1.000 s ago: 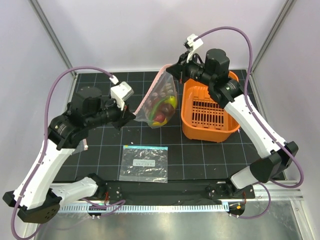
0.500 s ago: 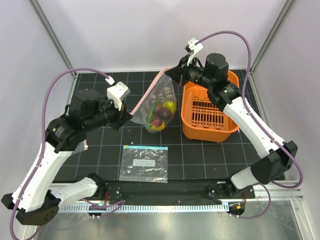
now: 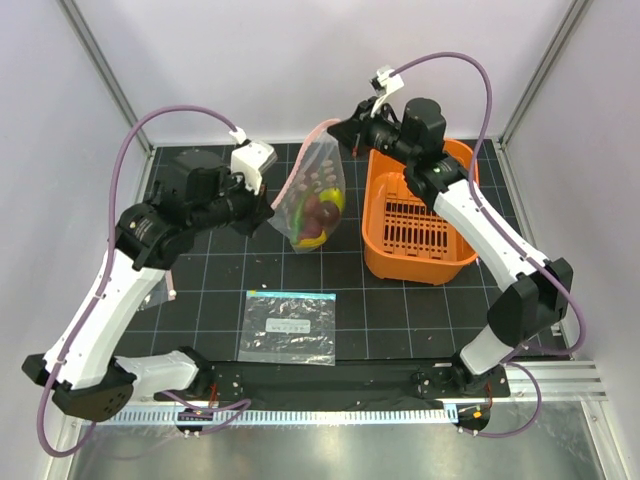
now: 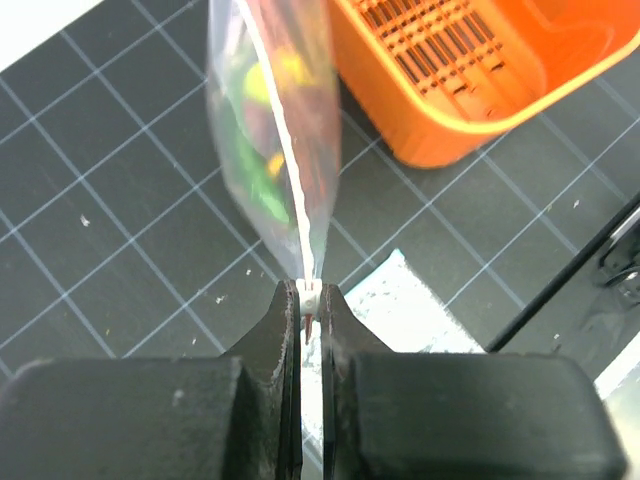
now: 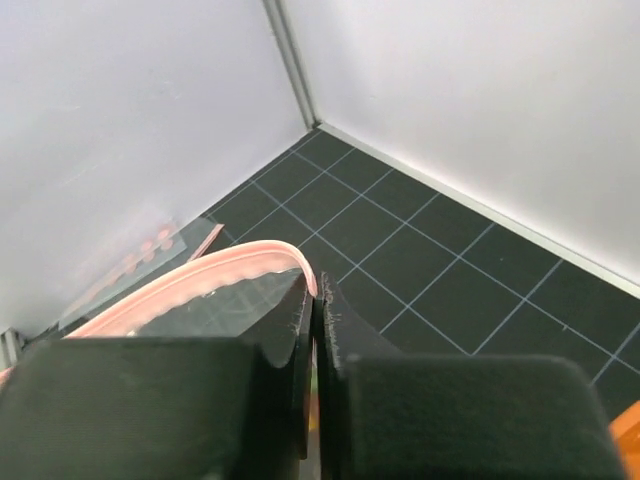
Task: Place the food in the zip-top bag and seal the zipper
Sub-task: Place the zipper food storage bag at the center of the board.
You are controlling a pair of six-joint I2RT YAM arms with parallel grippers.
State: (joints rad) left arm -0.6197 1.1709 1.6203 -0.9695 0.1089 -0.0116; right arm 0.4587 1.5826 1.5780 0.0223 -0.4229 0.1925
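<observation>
The zip-top bag [image 3: 315,195], food [image 3: 318,212] inside, hangs above the black gridded worktop [image 3: 400,310]. The left gripper [image 4: 310,300] and right gripper [image 5: 317,290] have their jaws clamped on opposite ends of its pink zipper [image 3: 302,163]. An orange basket [image 3: 415,265] stands just beside it, a teal-strip bag [image 3: 290,327] lies flat nearer, and white walls surround the scene.

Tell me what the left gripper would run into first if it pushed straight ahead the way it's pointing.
The zip-top bag, whose edge the left gripper pinches, lies right ahead; past it probably the orange basket, though depth is unclear.

Pale lavender-white walls [image 3: 250,60] are enclosing a black gridded mat [image 3: 400,310] at frame centre, grey metal posts [image 3: 100,62] slanting through both upper corners.
</observation>
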